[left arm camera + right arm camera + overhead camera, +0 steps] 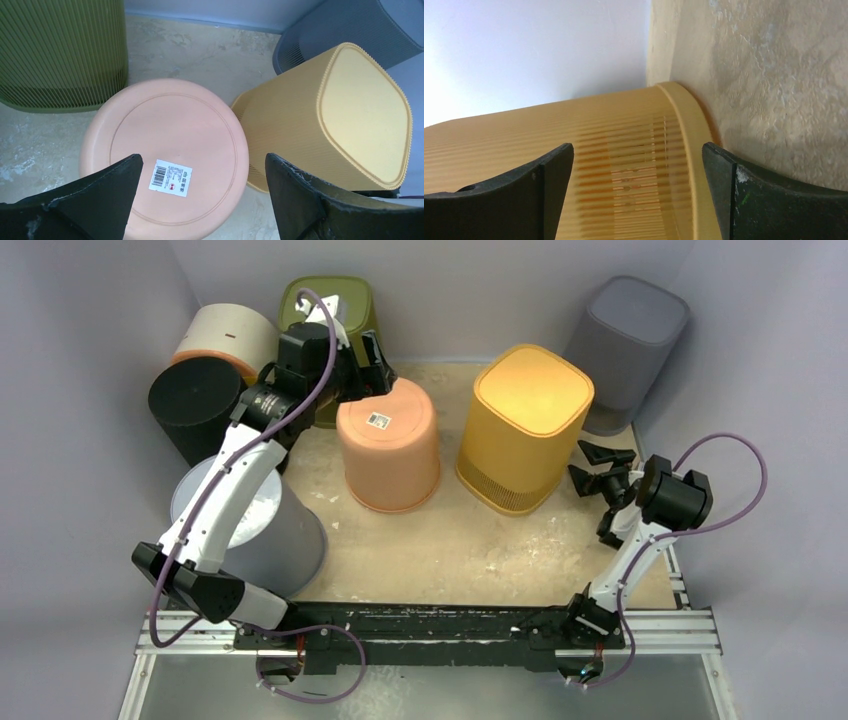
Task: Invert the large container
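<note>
A salmon-pink container [390,445] stands upside down at the table's middle, its base with a white barcode label facing up. My left gripper [368,368] hovers open just above its far edge. In the left wrist view the pink base [165,135] lies below the open left gripper [202,165], not touched. A yellow ribbed container [525,425] stands upside down to its right. My right gripper [593,466] is open and empty, pointing at the yellow container's lower right side. The right wrist view shows that ribbed wall [574,130] close ahead of the open right gripper [638,155].
An olive container [330,300], a white and orange one [225,335] and a black one [195,405] crowd the back left. A grey container [290,550] sits under the left arm at front left. A grey-purple container [630,340] stands upside down at back right.
</note>
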Robot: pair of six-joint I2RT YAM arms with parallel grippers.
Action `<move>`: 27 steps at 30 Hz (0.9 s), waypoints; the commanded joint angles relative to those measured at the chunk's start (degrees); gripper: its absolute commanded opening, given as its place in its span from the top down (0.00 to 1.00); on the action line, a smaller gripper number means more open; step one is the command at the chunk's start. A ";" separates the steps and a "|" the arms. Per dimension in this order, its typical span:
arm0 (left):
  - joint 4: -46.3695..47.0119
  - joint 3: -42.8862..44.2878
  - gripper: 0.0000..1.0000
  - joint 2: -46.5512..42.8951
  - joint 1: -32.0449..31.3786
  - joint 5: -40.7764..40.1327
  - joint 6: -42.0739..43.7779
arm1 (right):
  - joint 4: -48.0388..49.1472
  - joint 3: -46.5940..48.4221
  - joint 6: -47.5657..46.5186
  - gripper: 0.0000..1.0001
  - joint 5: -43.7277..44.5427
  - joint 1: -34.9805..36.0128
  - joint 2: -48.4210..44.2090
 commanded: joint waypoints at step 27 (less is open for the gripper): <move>-1.27 1.43 0.11 2.57 0.09 1.62 2.17 | -24.67 42.11 -8.78 0.00 -7.90 2.44 -24.03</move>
